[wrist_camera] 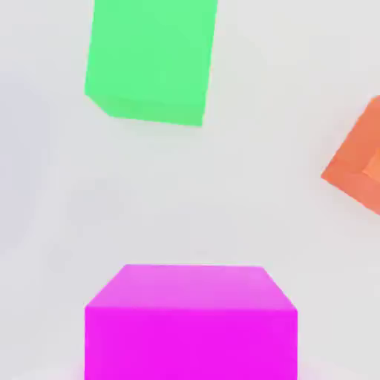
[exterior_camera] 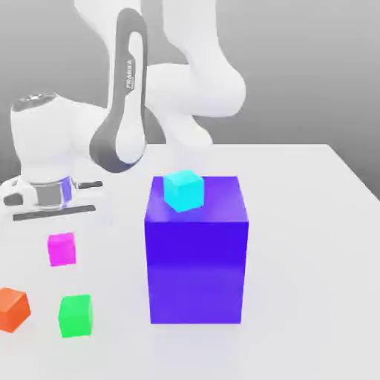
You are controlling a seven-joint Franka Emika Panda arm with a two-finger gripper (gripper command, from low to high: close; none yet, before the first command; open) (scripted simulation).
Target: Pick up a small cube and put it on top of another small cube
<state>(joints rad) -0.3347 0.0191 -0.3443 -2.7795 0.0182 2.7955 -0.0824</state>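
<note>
The small cube (exterior_camera: 61, 249) is magenta-pink and is held above the white table at the exterior view's left. My gripper (exterior_camera: 59, 227) hangs straight above it, under the white hand, and is shut on it. In the hand view the same small cube (wrist_camera: 191, 323) looms close. A green cube (exterior_camera: 75, 315) lies on the table nearer the camera than the pink one and appears again as the green cube (wrist_camera: 151, 58) in the hand view. An orange cube (exterior_camera: 12, 309) sits further to the exterior view's left, also seen as the orange cube (wrist_camera: 358, 159).
A tall blue block (exterior_camera: 197, 260) stands in the middle of the table, with a small cyan cube (exterior_camera: 183, 190) on its top. The arm's white base and links (exterior_camera: 189, 89) rise behind it. The table's edge (exterior_camera: 356, 182) runs along the exterior view's right.
</note>
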